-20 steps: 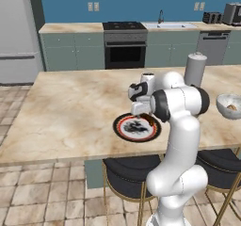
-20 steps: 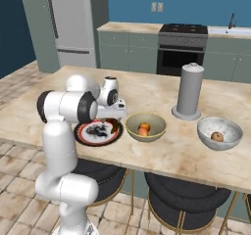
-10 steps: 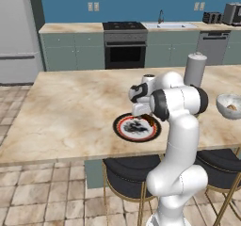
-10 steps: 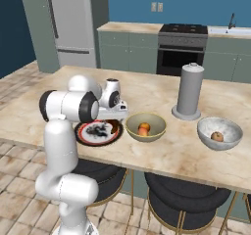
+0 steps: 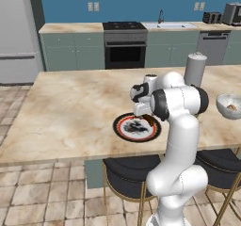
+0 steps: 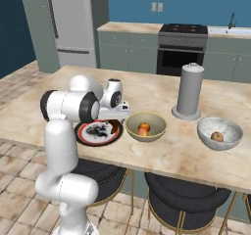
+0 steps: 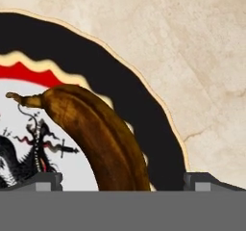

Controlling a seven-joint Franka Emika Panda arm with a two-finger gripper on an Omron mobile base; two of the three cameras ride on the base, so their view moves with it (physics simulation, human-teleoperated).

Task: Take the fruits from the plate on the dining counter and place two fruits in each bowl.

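A dark brown fruit [image 7: 98, 134], long and curved with a stem, lies on the plate [image 7: 96, 66] with the black rim, red ring and patterned white centre. My gripper [image 7: 125, 179] is open just above it, with one fingertip on each side of the fruit and neither touching it. From the base views the gripper [image 5: 142, 111] [image 6: 115, 118] points down over the plate [image 5: 117, 126] [image 6: 81, 133] on the dining counter [image 5: 70, 107]. The olive-yellow bowl [image 6: 156, 131] holds a yellow-orange fruit [image 6: 143, 129] and a peach-coloured one. The white-grey speckled bowl [image 6: 230, 129] holds a peach-coloured fruit [image 6: 215, 136].
A tall grey cylinder [image 6: 189, 92] stands on the counter behind the two bowls. Black stools [image 6: 176, 199] are tucked under the counter's near edge. The stove and sink run along the back wall.
The hand has sunk slightly toward the plate; the jaws have stayed wide open and nothing else has moved.
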